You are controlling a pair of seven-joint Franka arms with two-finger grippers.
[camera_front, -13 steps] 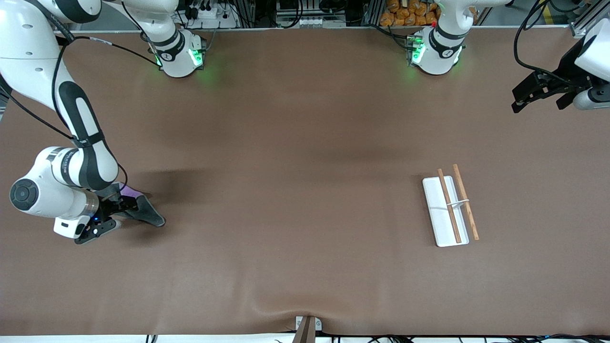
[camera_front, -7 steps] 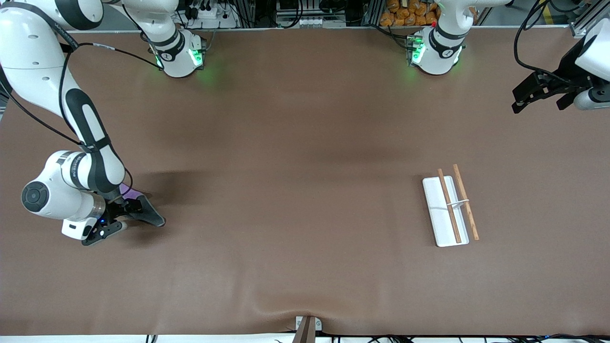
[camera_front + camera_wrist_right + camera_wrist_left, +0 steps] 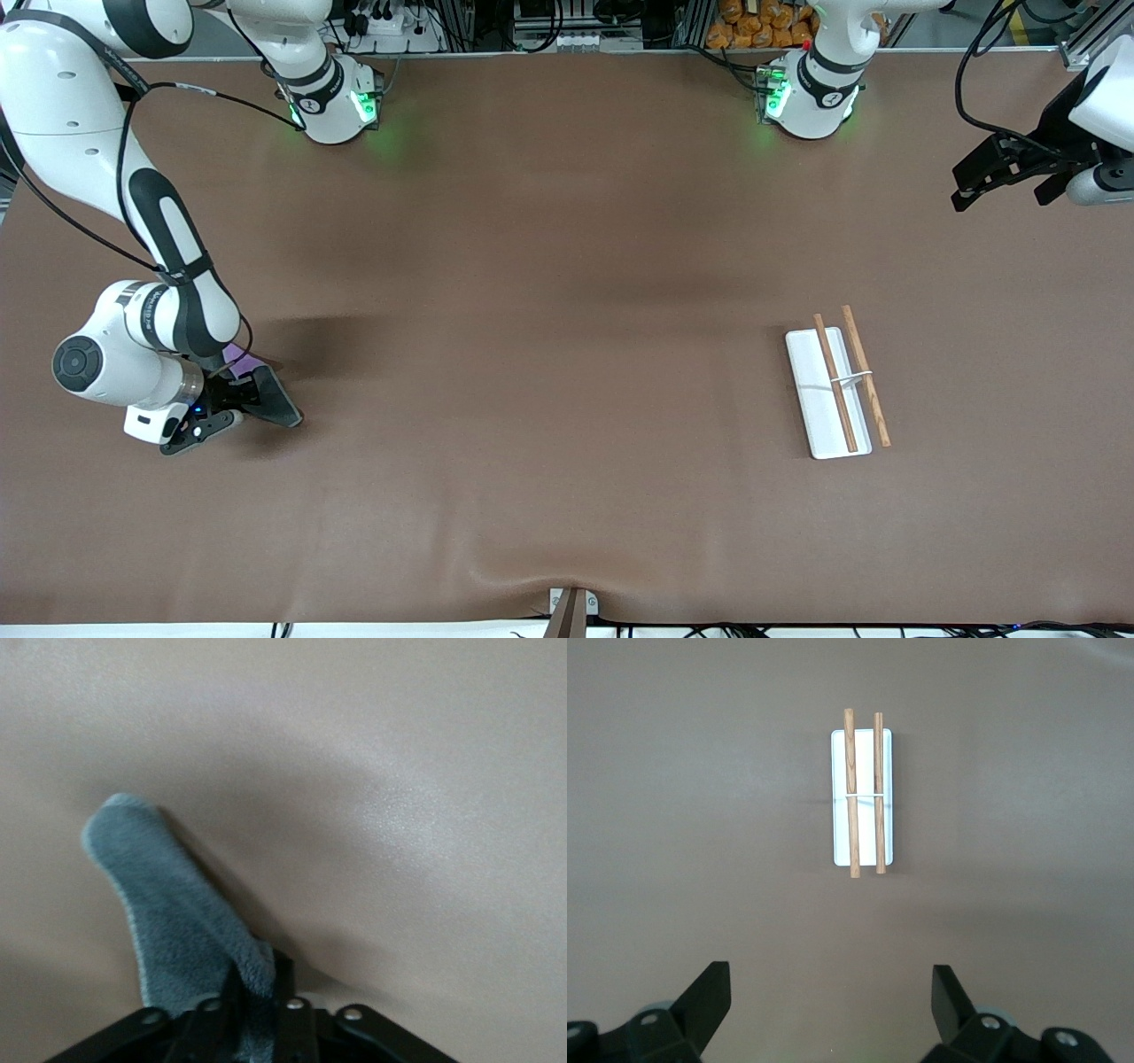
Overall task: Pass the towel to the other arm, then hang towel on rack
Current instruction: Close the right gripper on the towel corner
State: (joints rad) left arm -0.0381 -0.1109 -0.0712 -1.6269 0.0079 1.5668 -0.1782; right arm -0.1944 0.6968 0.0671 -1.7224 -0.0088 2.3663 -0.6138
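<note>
The towel [image 3: 275, 400] is dark grey with a bit of purple reverse showing, at the right arm's end of the table. My right gripper [image 3: 241, 392] is shut on it, pinching its edge, and the cloth droops from the fingers to the table. In the right wrist view the grey towel [image 3: 173, 912] hangs from the closed fingers. The rack [image 3: 837, 383], a white base with two brown rods, lies toward the left arm's end. My left gripper [image 3: 974, 182] is open and empty, high over the table's edge at its own end; its wrist view shows the rack [image 3: 863, 797] below.
The brown table mat [image 3: 549, 354] stretches between towel and rack. A small bracket [image 3: 571, 607] sits at the table edge nearest the front camera. The arm bases [image 3: 332, 102] stand along the edge farthest from that camera.
My right gripper has come down a little and closed on the towel; the towel's free end has drawn in a little. The left arm has not moved.
</note>
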